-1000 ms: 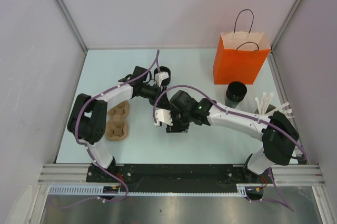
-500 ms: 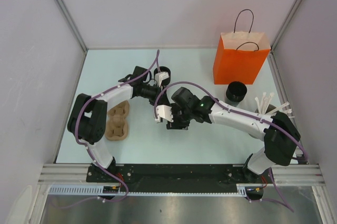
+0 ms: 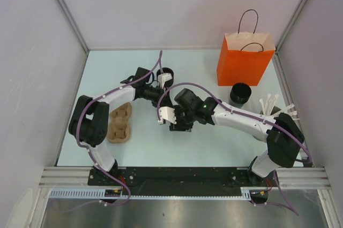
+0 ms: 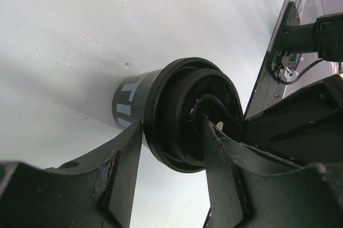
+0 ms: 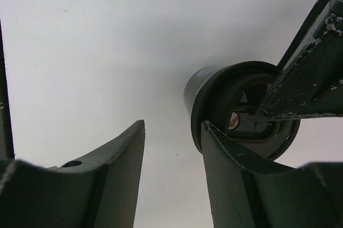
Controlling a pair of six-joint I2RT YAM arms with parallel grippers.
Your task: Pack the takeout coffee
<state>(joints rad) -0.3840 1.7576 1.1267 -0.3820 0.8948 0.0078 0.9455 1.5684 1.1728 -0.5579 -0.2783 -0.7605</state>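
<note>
A black takeout cup (image 3: 166, 71) with a round black lid stands at the back middle of the table. My left gripper (image 3: 162, 80) is at another lidded cup in front of it. In the left wrist view the cup (image 4: 177, 105) shows lid-up just beyond the open gripper (image 4: 171, 127), and one finger overlaps the lid. My right gripper (image 3: 162, 115) is open and empty at the same cup at the middle. In the right wrist view a black lidded cup (image 5: 214, 97) sits right of the gripper (image 5: 172, 123), outside its jaws. Another black cup (image 3: 240, 93) stands in front of the bag.
An orange paper bag (image 3: 245, 59) with handles stands at the back right. A brown pulp cup tray (image 3: 119, 123) lies at the left, by the left arm. A grey tub of white sticks (image 3: 274, 107) is at the right edge. The two wrists are close together.
My right gripper has shifted slightly back toward the left gripper. The left arm and the cups have not visibly moved.
</note>
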